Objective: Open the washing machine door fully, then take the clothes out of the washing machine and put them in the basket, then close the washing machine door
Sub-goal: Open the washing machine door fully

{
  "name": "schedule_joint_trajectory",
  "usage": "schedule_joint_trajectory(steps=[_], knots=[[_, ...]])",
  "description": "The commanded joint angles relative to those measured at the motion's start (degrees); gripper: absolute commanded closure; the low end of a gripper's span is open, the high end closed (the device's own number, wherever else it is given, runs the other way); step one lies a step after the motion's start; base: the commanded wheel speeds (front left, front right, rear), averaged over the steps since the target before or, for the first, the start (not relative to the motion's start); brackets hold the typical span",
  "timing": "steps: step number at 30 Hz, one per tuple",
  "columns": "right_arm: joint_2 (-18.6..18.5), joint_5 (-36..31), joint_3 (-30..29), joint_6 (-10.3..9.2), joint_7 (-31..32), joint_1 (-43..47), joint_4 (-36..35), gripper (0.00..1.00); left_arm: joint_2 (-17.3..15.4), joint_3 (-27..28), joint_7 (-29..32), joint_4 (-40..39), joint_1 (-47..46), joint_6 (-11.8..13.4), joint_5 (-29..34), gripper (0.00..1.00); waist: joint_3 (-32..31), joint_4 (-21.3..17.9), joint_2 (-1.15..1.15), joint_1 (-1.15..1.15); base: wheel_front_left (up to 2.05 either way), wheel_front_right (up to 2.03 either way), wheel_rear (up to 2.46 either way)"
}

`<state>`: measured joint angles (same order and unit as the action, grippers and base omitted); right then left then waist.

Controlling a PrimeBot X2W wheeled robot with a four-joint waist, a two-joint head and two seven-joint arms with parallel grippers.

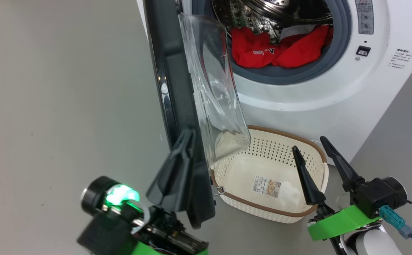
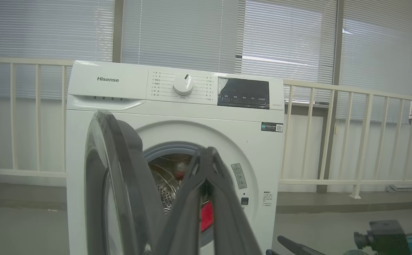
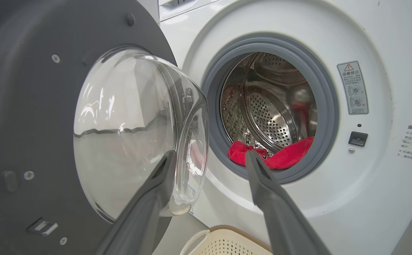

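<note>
Left claw (image 1: pixel 188 136) pressed together at round black-rimmed glass door (image 1: pixel 172 71) | right claw (image 1: pixel 309 143) spread | advice: push door steadily left.

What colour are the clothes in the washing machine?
The clothes are bright red with white lettering; best in head view.

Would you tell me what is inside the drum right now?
Red clothes with white trim lie low in the drum; anything beneath them is hidden.

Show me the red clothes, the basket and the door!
clothes (image 1: pixel 262 53), head view, red cloth in the drum.
basket (image 1: pixel 273 150), head view, holey back wall.
door (image 3: pixel 120 131), right wrist view, glass bowl.
</note>
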<state>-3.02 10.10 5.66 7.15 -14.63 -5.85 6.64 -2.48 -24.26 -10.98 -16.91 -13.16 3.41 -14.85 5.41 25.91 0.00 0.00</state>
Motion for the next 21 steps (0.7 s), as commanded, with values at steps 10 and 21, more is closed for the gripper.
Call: schedule_joint_trajectory(steps=[10,21], knots=[[0.14,-0.15,1.60,0.34,-0.37,-0.72,-1.22,0.00,-0.51,-4.82,3.22,2.14,-1.20,-1.56,-1.31,1.00,0.51,0.10,0.00,0.00,0.00,0.00,0.00],[0.14,0.12,2.06,0.34,-0.37,-1.15,-0.93,0.00,-0.43,-7.00,7.90,10.37,-1.62,0.01,-7.41,1.00,1.27,-0.24,0.00,0.00,0.00,0.00,0.00]])
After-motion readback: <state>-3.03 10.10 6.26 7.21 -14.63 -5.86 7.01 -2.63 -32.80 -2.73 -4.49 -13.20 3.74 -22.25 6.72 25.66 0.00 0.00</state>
